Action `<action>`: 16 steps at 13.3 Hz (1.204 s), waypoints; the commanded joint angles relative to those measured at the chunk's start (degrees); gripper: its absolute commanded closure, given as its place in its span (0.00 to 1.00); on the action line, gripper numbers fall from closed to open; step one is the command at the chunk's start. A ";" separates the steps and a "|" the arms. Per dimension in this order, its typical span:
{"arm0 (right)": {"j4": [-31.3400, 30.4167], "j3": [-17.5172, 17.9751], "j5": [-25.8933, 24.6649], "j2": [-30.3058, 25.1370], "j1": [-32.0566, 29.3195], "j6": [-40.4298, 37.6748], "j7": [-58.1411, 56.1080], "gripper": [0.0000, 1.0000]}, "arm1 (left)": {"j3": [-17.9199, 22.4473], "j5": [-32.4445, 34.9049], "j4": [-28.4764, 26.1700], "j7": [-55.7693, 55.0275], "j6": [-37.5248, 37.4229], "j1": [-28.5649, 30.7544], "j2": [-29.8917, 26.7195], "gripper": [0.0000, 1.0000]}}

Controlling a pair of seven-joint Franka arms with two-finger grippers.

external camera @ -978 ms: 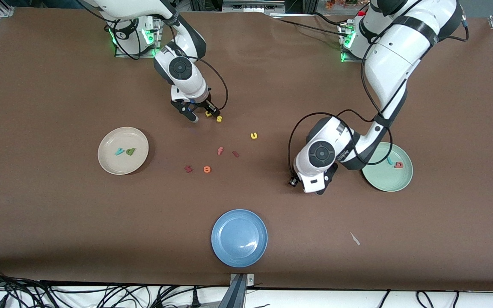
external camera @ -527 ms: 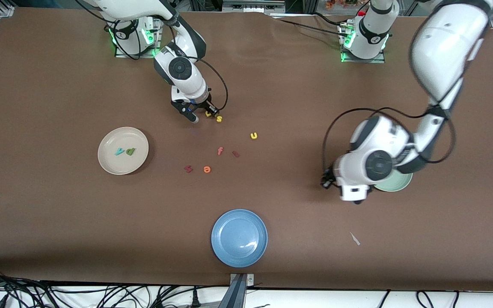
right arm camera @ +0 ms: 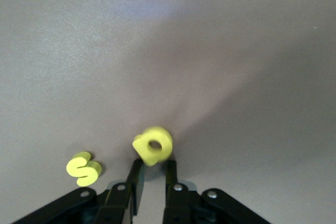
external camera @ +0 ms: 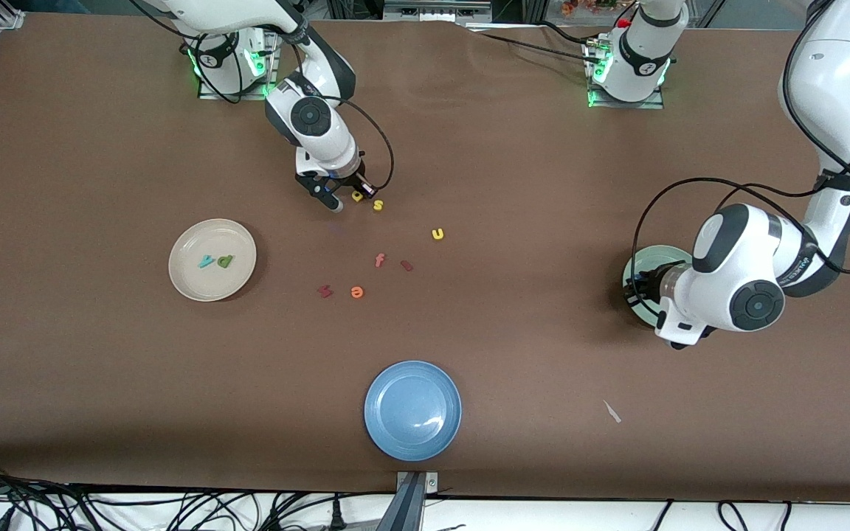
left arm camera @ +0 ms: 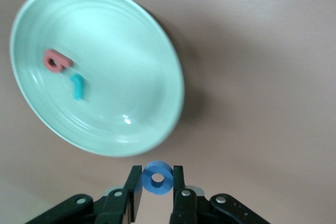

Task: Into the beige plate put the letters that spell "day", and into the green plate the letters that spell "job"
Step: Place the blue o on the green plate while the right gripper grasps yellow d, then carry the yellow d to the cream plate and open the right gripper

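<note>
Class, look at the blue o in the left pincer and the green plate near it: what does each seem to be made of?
Blue o: probably foam, thick, matte and soft-edged, shut between the left pincer fingers. Green plate: likely glazed ceramic or hard plastic, since bright glints sit on its smooth ridged surface; which one, the look leaves open.

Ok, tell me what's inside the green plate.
The green plate holds the salmon b and teal j. In the front view the left arm covers most of it.
</note>
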 commanded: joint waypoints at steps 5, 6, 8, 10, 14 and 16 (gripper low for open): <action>-0.61 -0.96 -1.21 -0.85 -0.09 -1.00 -1.43 0.39 | 0.15 3.85 -8.57 8.72 10.98 6.89 0.61 0.94; -0.61 -1.74 -1.21 -0.85 -0.17 -1.00 -2.40 0.27 | 0.32 6.30 -8.57 8.63 10.98 6.98 1.49 0.84; -0.53 -2.80 -1.21 -0.85 -0.17 -1.00 -4.24 0.21 | 0.24 6.41 -8.31 7.85 10.81 6.98 1.24 0.00; -0.61 -3.07 -1.21 -0.58 -0.09 -0.83 -4.78 0.22 | -0.29 5.98 -7.52 7.84 10.02 6.98 -0.16 0.00; -0.53 -3.07 -1.21 -0.23 -0.09 -0.56 -4.69 0.34 | -4.84 4.75 -3.67 8.63 2.83 7.07 -6.14 0.00; -0.53 -2.98 -1.21 -0.23 -0.09 -0.56 -4.60 0.42 | -7.75 4.75 0.19 8.63 -1.21 7.07 -7.81 0.00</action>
